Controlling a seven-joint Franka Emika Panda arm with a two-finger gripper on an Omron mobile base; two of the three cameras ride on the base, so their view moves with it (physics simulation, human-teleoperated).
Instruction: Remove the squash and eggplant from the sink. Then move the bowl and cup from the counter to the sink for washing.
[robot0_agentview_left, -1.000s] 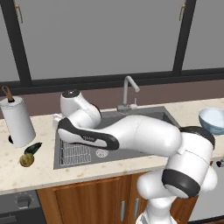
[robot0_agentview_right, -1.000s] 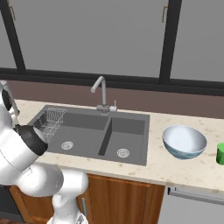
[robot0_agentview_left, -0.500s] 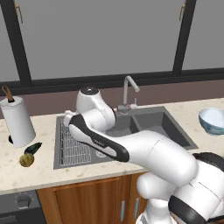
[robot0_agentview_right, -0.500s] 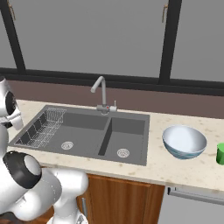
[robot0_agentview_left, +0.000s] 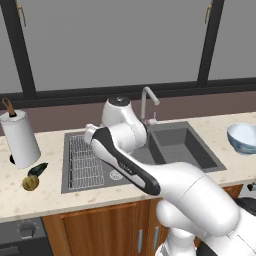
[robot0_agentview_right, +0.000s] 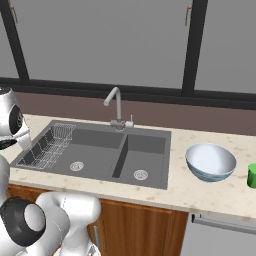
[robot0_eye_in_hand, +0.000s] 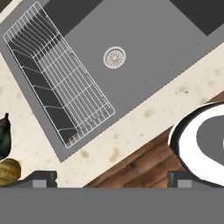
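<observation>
We see the squash and eggplant lying touching on the counter, by the sink's left edge, near the paper towel roll. The bowl and cup stand at the counter's right end. Our gripper hangs with jaws wide apart, empty, over the wire rack.

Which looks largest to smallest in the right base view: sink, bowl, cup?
1. sink, by far the largest.
2. bowl.
3. cup, the smallest, though the picture's edge cuts it off.
Bowl and cup stand at a similar distance from the camera, so the order is reliable.
</observation>
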